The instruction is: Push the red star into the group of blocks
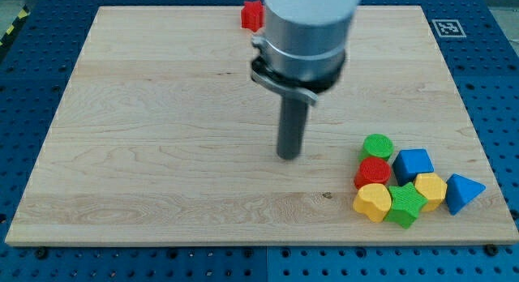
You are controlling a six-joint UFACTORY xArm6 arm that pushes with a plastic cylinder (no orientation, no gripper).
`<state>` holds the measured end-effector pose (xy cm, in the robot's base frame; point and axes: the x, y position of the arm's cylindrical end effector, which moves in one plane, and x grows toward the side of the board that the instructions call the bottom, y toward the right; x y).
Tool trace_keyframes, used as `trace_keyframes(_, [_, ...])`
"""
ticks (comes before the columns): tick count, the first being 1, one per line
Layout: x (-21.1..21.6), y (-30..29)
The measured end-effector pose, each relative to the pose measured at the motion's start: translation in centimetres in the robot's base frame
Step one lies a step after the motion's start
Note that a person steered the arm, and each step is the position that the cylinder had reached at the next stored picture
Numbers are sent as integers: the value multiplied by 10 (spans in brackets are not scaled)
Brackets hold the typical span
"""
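The red star (pixel 252 15) lies at the view's top edge of the wooden board (pixel 162 128), left of the arm's grey housing. My tip (pixel 289 156) rests on the board near the middle, well below the red star and to the left of the group. The group sits at the view's bottom right: a green cylinder (pixel 377 146), a red cylinder (pixel 373 172), a blue block (pixel 413 163), a yellow heart-like block (pixel 372 202), a green star (pixel 405 204), a yellow hexagon-like block (pixel 431 190) and a blue triangle (pixel 463 191). The tip touches no block.
The board lies on a blue perforated table (pixel 495 87). A black-and-white marker tag (pixel 448 27) sits at the board's top right corner. The arm's grey housing (pixel 306 31) hides part of the board's top edge.
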<state>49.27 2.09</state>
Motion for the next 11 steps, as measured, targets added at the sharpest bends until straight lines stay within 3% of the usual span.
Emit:
trace_keyframes(3, [-184,-108])
trace_keyframes(5, [-299,-120])
trace_keyframes(7, [-300,-101])
trace_keyframes(8, [-299,-62])
trace_keyframes(11, [-262,-54])
